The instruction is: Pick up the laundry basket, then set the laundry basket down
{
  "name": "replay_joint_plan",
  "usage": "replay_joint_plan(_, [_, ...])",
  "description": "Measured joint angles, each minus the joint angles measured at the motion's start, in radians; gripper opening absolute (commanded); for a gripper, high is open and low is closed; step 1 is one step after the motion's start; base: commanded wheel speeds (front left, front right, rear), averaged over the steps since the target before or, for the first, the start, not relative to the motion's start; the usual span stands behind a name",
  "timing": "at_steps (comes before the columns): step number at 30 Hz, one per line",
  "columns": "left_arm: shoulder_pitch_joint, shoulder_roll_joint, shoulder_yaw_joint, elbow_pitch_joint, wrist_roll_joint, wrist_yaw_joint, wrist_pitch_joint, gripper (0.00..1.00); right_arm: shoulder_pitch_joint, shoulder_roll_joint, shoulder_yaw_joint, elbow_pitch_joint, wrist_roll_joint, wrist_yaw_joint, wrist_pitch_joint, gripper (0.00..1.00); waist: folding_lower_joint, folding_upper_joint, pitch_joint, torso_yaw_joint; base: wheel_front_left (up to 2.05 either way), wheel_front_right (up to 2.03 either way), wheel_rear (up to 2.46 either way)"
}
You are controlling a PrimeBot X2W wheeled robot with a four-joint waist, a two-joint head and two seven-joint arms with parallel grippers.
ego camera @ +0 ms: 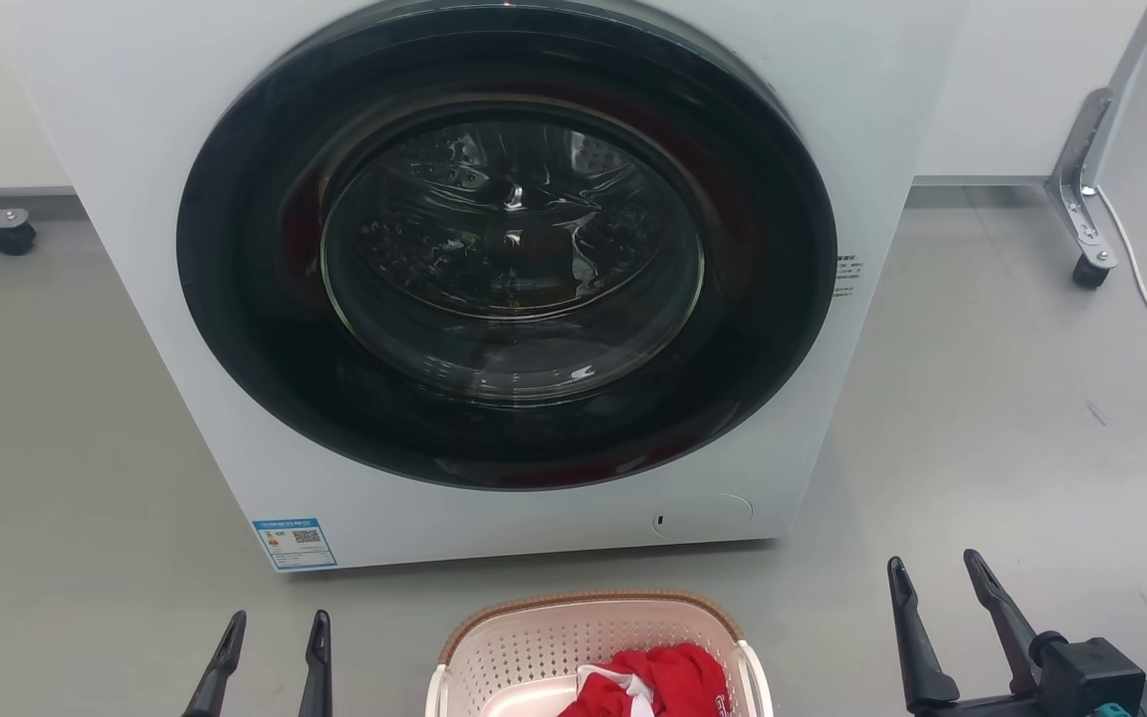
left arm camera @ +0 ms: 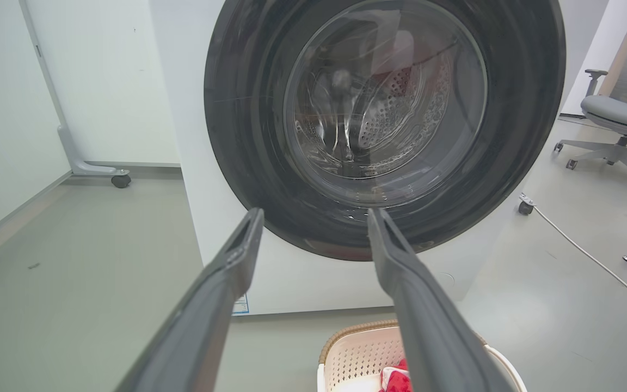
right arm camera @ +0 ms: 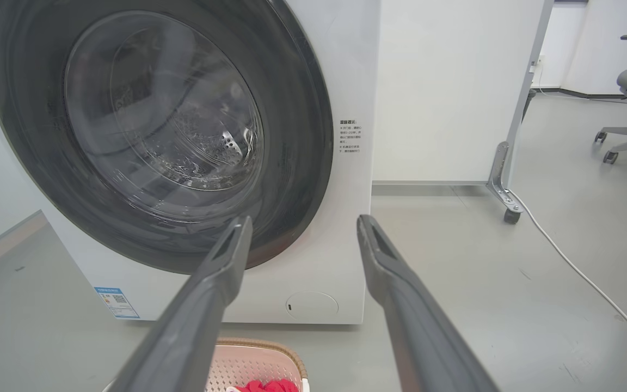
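Cream plastic with a brown woven-look rim, the laundry basket (ego camera: pixel 534 642) sits on the grey floor (ego camera: pixel 982 418) just in front of the washer (ego camera: pixel 135 119), below its round dark door (ego camera: pixel 255 329), with a red cloth (ego camera: pixel 673 677) inside. The left gripper (ego camera: pixel 277 637) hangs before the washer's lower left corner, beside the basket but apart from it, fingers parted, holding nothing. The right gripper (ego camera: pixel 935 573) is out past the washer's right side, likewise spread and empty.
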Motion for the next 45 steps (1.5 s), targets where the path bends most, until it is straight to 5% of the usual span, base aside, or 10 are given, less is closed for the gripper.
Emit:
replay_joint_plan(4, [0.001, -0.006, 0.005, -0.008, 0.008, 0.0, 0.012, 1.0, 0.001, 0.002, -0.003, -0.012, -0.003, 0.0, 0.01, 1.0, 0.0, 0.0, 0.0, 0.0, 0.0, 0.0, 0.0])
replay_joint_plan(5, [0.002, -0.011, 0.008, -0.01, 0.011, 0.0, 0.012, 0.0, 0.002, 0.002, -0.005, -0.015, -0.006, 0.0, 0.011, 0.0, 0.0, 0.0, 0.0, 0.0, 0.0, 0.0, 0.0])
replay_joint_plan(13, [0.014, -0.035, 0.008, 0.041, -0.011, -0.011, 0.022, 0.0, 0.025, 0.021, -0.014, 0.033, 0.022, 0.01, 0.019, 0.0, 0.0, 0.0, 0.002, 0.0, 0.0, 0.0, 0.0])
replay_joint_plan(45, [-0.06, -0.087, 0.118, 0.131, -0.436, -0.082, 0.126, 0.0, -0.024, 0.075, -0.156, 0.102, 0.463, 0.083, 0.124, 0.0, 0.0, 0.0, 0.014, -0.002, 0.0, 0.0, 0.0])
